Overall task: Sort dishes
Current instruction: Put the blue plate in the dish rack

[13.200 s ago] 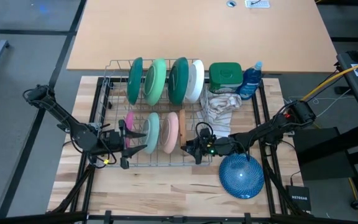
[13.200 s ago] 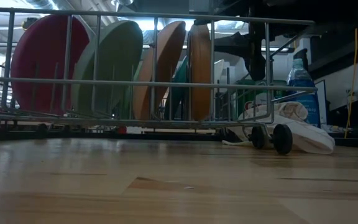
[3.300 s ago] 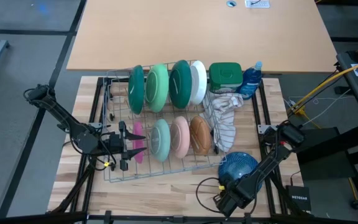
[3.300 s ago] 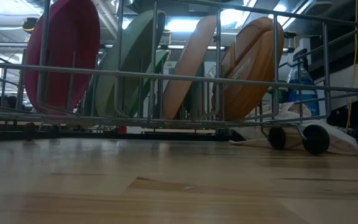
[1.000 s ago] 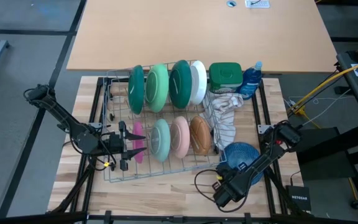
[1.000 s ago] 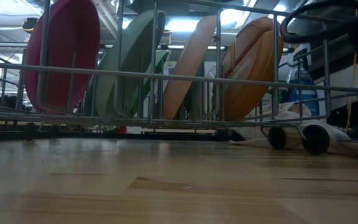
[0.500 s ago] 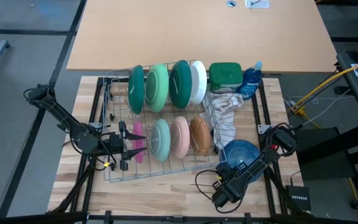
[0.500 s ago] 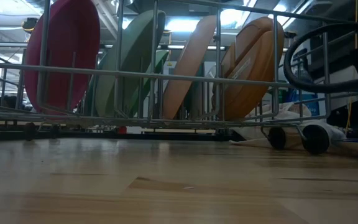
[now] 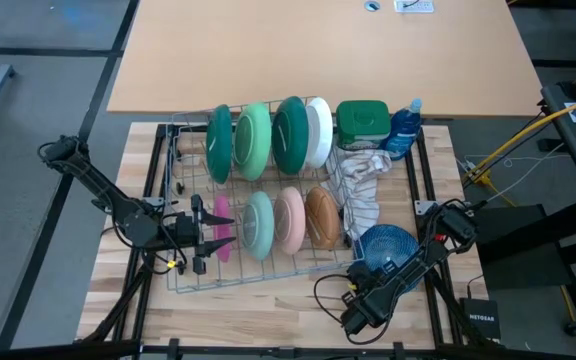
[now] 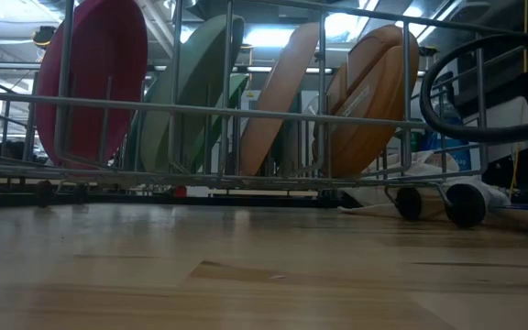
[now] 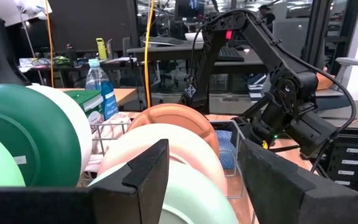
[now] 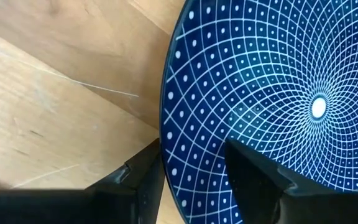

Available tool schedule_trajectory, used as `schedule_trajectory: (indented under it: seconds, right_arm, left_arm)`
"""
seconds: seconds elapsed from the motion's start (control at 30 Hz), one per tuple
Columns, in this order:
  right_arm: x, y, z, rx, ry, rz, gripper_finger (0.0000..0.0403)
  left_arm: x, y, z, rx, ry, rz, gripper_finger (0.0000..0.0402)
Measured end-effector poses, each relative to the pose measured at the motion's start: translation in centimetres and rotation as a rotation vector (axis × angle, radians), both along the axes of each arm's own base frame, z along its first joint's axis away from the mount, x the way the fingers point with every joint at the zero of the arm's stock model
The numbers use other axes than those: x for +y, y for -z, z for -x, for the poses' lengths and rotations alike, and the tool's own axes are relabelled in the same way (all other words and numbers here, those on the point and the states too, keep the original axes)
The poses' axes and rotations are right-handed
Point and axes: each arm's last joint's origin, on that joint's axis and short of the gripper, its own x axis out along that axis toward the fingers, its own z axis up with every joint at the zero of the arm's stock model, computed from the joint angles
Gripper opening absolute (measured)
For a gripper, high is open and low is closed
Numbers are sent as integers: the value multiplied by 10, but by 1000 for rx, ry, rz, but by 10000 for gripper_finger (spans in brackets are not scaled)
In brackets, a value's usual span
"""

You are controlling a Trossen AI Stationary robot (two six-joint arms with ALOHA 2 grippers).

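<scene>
Wire rack, on the wooden table. Back row, upright on edge: dark green plate, light green plate, second dark green plate, white plate. Front row, leaning: pink plate, pale teal plate, peach-pink plate, brown plate.

Navy plate, patterned with white dots and lines, was just right of the rack's front corner, lying flat on the table. Its near rim sat between the fingers of the right gripper, which had not yet closed on that edge; the wrist view showed the rim passing between the two fingers.

Left gripper was at the rack's left end beside the pink plate, fingers spread apart, holding nothing.

Beyond the rack: green tub, blue bottle, striped cloth.
</scene>
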Motion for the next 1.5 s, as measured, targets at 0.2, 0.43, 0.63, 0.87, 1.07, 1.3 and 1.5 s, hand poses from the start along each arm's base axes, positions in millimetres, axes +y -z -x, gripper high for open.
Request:
schedule_trajectory:
  seconds: [0.2, 0.43, 0.63, 0.87, 1.07, 1.3, 1.5]
  right_arm:
    - [-2, 0, 3, 54, 8, 2, 170]
    - [-5, -1, 6, 96, 14, 25, 170]
    - [-9, -2, 11, 154, 17, 73, 170]
    - [-12, -4, 12, 142, -5, 130, 170]
    - [-13, -5, 10, 93, -38, 178, 170]
    - [-18, -2, 15, 112, -48, 219, 170]
    - [-22, 4, 20, 143, -41, 227, 170]
  left_arm:
    - [0, 0, 0, 0, 0, 0, 184]
    - [0, 0, 0, 0, 0, 0, 184]
    - [0, 0, 0, 0, 0, 0, 184]
    - [0, 0, 0, 0, 0, 0, 184]
    - [0, 0, 0, 0, 0, 0, 184]
    - [0, 0, 0, 0, 0, 0, 184]
    - [0, 0, 0, -1, 0, 5, 184]
